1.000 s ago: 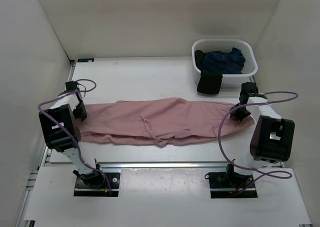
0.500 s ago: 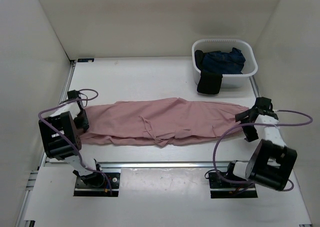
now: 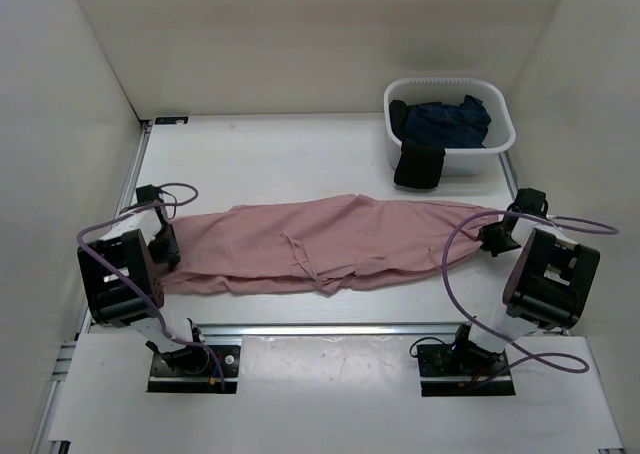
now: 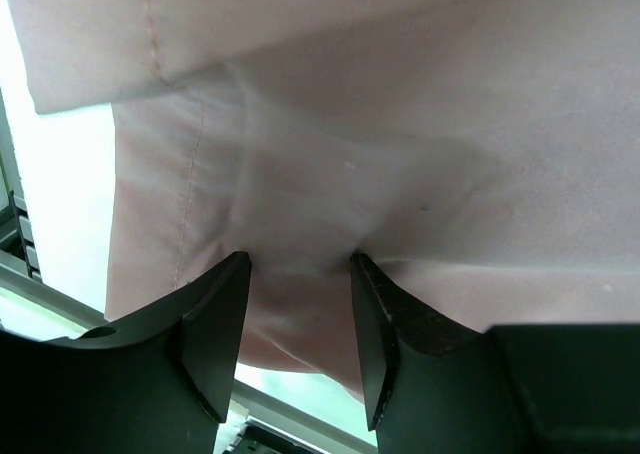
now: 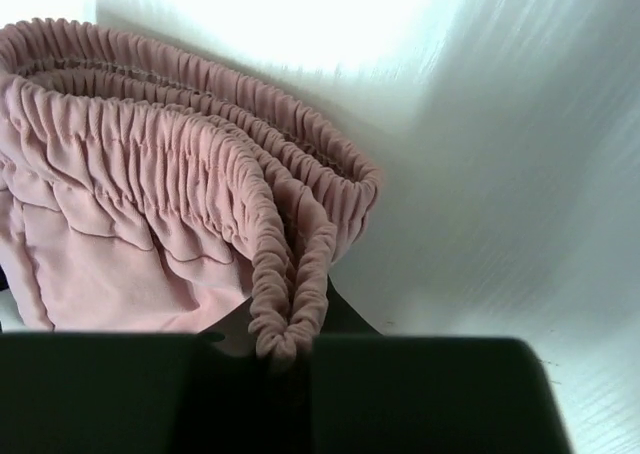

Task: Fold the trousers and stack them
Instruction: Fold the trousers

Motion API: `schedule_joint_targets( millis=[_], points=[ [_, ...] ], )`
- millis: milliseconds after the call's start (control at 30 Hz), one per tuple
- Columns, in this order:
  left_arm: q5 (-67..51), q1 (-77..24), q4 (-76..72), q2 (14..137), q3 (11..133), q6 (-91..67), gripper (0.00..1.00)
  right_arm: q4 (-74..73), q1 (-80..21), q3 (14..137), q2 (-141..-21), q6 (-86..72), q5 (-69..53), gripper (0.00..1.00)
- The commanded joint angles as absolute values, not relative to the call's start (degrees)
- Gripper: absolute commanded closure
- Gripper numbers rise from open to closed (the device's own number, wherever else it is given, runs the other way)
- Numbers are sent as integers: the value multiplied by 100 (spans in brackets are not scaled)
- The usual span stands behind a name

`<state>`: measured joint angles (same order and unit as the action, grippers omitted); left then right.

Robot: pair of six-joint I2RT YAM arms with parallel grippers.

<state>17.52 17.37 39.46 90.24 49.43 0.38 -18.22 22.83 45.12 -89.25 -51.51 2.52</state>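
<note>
1. Where the trousers (image 3: 330,242) end at the leg hems, my left gripper (image 4: 298,266) is part open over the cloth, jaws well apart.
2. My right gripper (image 3: 496,237) clamps the waistband (image 5: 200,144).
3. Trousers span lengthwise between both grippers.

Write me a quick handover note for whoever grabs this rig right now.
Left gripper: fingers straddle a bunched fold at the leg end of the trousers; they are not gripping it.
Right gripper: shut on the gathered waistband.
The trousers lie stretched lengthwise across the table, between both arms.
Done: laid out flat.
Left: fold end to end, then stack.
</note>
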Motion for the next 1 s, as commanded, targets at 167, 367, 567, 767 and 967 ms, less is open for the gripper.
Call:
schedule_joint_targets(
  millis=[167,367,567,767,967],
  points=[
    [1441,1731,4403,8771,5133,0,42,-2698,1951,5579,-8017,-3711,1965,100],
    [1441,1425,4456,8903,5186,0,42,-3708,-1538,6530,-7682,-3390,4110,100],
    [1512,1178,4518,9009,5300,0,42,-4472,-4875,7214,-8453,-4928,5255,100],
    [1713,1178,4570,9114,5414,0,42,-5325,-6397,9016,-10377,-6230,5572,100],
    [1837,1178,4684,9114,5476,0,41,-5379,-6943,9703,-10714,-6601,5896,100]
  ],
)
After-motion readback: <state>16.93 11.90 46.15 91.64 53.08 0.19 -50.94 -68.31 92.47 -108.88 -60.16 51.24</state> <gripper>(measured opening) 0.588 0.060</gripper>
